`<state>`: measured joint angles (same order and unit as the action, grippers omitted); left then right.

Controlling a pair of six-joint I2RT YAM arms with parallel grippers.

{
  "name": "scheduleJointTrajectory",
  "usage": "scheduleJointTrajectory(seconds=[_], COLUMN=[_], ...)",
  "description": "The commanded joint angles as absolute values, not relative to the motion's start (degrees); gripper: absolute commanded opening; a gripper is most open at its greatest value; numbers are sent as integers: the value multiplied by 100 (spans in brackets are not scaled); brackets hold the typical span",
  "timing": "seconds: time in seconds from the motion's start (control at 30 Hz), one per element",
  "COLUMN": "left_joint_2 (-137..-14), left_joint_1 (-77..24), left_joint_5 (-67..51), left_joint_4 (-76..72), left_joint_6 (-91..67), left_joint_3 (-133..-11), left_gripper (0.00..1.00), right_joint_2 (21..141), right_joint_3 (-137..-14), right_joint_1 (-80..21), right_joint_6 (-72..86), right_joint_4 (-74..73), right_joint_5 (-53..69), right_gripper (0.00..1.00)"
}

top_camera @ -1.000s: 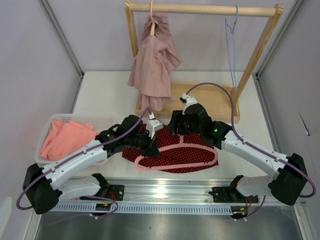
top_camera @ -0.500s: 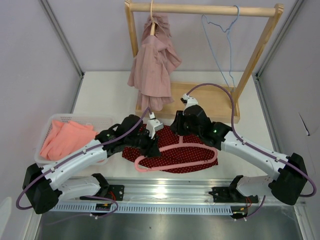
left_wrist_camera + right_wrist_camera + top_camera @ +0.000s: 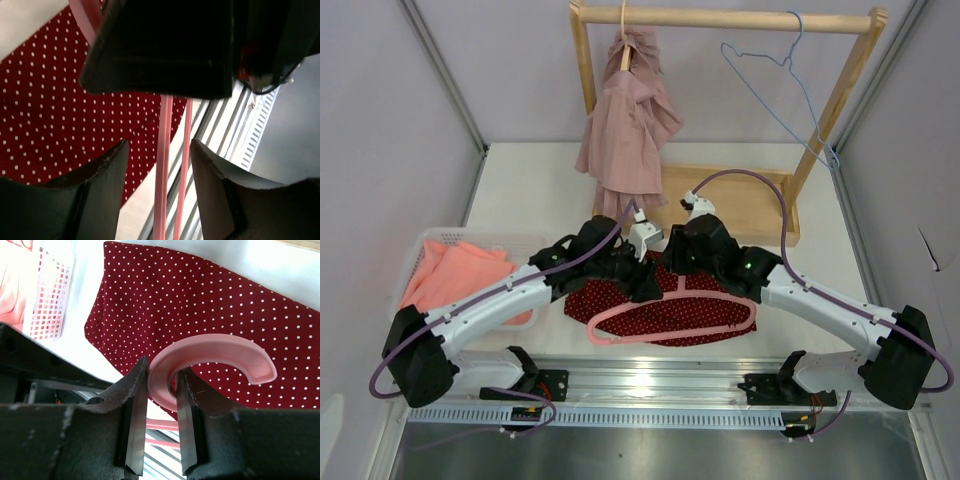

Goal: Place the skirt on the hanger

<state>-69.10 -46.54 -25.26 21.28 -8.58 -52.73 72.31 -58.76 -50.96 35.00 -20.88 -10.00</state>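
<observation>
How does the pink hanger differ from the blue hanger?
The pink hanger is thick; the blue hanger is thin wire. The pink one lies over the skirt with its hook between the jaws of the right gripper; the blue one hangs tilted from the rail. Neither carries a garment.

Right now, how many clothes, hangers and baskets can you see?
Clothes: 3 (dotted skirt, pink garment, orange cloth)
Hangers: 3 (pink hanger, blue hanger, wooden hanger)
Baskets: 1 (white basket)
Total: 7
</observation>
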Motion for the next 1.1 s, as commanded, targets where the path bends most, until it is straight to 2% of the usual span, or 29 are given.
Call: scheduleJointTrajectory(seconds=[0.0,0.2,0.67,1.07], left_joint_2=[-7031,-7277,-7796,-7225], left_joint_1=[-4728,-4878,-4992,-4992], left_joint_5=[-2601,-2452,-2242,-1977], left_joint_4=[1206,264,132,413], left_joint_6=[-993,-1309,-1222,-1248], left_joint_3=[-5370,-5018,-4975,-4605], left_gripper=[58,58,56,52], right_joint_2=[7102,7101,7207,7146], right_joint_3=[-6117,-6108,-6187,-6152], right_joint_1=[-5177,-5212,-5229,-5194], right_joint_6=[3700,3718,3832,3735], right_joint_4=[-2092,-2039,-2039,-2030], right_joint_5=[-1213,-1230,-1292,-1310], right_gripper=[0,0,0,0])
